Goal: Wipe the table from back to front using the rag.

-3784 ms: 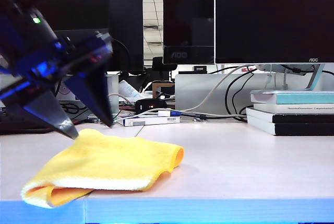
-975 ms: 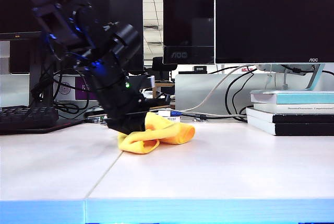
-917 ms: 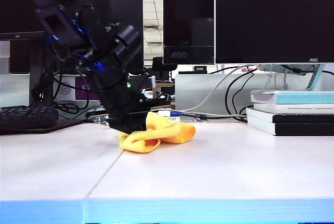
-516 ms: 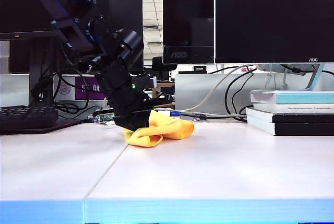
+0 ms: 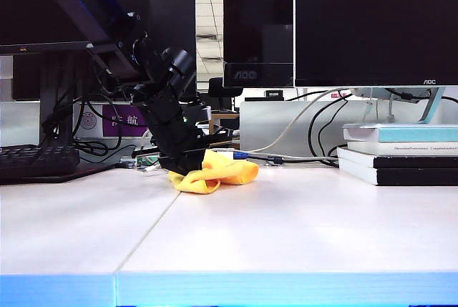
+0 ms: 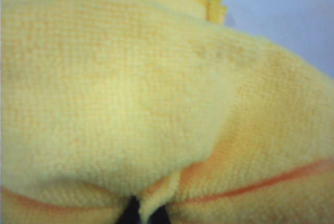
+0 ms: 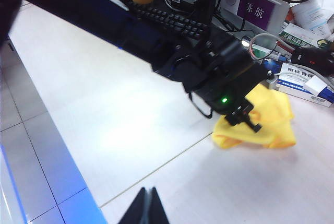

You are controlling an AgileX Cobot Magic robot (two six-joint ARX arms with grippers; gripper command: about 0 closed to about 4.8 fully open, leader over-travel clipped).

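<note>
Nearest me, the bright blue front edge of the bench (image 5: 286, 289) and a wide stretch of bare pale top; that is the ground I have already drawn the rag across. My right hand (image 7: 146, 207) hangs above the near part of the bench, its fingers pressed together on nothing, well apart from the work.

Further back, my left hand (image 5: 187, 166) is clamped tight on the rag (image 5: 215, 172); in the left wrist view yellow terry fills everything, a fold of it pinched between the dark fingertips (image 6: 130, 214). The rag sits bunched on the far part of the bench, just in front of the cables (image 5: 300, 157) and the keyboard (image 5: 36, 160), with the book stack (image 5: 401, 153) off to the right.

Against a second ago, the left hand has carried the rag further back and the bundle looks smaller and tighter. Against the earliest frame, the rag has left the front edge, where it lay folded flat with the open fingers poised over it.

I judge the stroke is under way: the cloth is not pressed flat but dragged as a lump, and drawn back away from the blue edge.
</note>
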